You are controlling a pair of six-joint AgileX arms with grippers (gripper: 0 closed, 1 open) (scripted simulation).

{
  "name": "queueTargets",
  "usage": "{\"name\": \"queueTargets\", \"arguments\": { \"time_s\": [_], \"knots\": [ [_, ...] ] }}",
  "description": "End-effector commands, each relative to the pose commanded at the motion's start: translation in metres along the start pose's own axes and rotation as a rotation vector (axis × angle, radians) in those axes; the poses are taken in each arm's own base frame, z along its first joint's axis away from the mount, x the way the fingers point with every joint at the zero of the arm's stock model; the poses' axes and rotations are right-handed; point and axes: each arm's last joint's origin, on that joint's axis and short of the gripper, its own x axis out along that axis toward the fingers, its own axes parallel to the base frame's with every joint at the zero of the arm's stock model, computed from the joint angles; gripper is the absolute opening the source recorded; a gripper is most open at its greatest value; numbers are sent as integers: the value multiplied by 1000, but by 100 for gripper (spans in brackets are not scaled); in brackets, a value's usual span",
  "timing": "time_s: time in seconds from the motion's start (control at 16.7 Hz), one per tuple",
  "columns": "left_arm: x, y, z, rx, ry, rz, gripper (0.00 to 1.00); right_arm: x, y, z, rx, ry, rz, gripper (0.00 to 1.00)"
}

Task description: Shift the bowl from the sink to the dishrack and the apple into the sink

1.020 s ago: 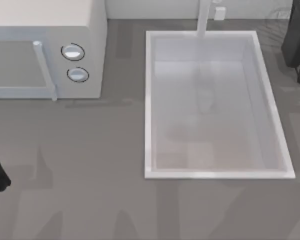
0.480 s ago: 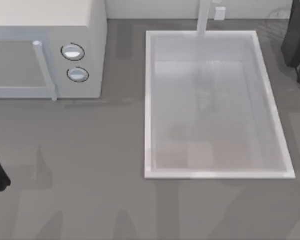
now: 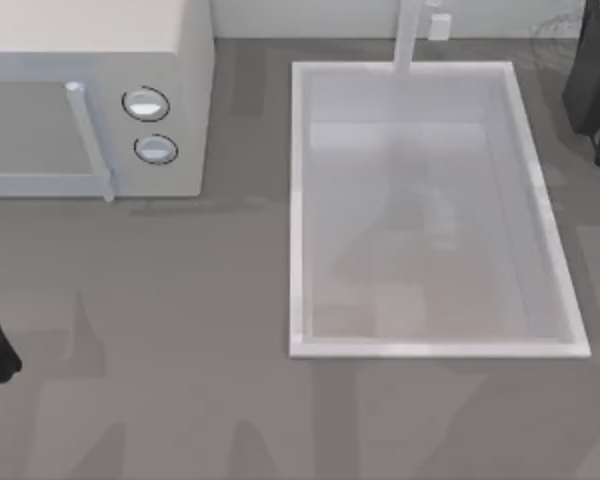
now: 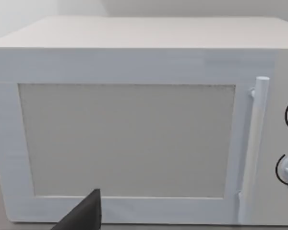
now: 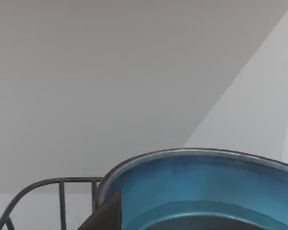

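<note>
Surface: grey countertop [image 3: 180, 300] with white microwave [image 3: 90, 100] and sink [image 3: 298, 210].
Change: the basin's faint shadow has shifted; left arm unmoved.
Bowl [image 5: 206, 187]: beside the dishrack [image 5: 53, 191] wires, close to the right gripper [image 5: 103, 213]; grip cannot be told.
Left gripper [image 4: 84, 213]: parked facing the microwave, fingers unclear.
Apple: unplaced.

Blue bowl [image 5: 206, 187], rim up, beside a dark wire rack [image 5: 53, 191]. Dark finger [image 5: 103, 215] overlapping the bowl's rim and inner wall.

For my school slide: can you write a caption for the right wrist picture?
Round glossy blue bowl beside the dark wire dishrack, seen past a dark gripper finger.
</note>
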Motion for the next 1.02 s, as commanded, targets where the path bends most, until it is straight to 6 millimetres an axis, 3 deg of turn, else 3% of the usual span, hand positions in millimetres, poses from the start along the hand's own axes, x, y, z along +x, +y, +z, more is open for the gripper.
{"name": "queueTargets", "arguments": {
  "time_s": [0.42,0.54,0.78,1.02],
  "knots": [
    [0,0,0,0,0,0,100,0,-1,0,0,0,-2,100],
    [0,0,0,0,0,0,100,-5,7,-3,9,31,17,100],
    [0,0,0,0,0,0,100,-39,35,3,18,105,52,100],
    [0,0,0,0,0,0,100,-97,52,42,8,27,-3,100]
  ]
}}
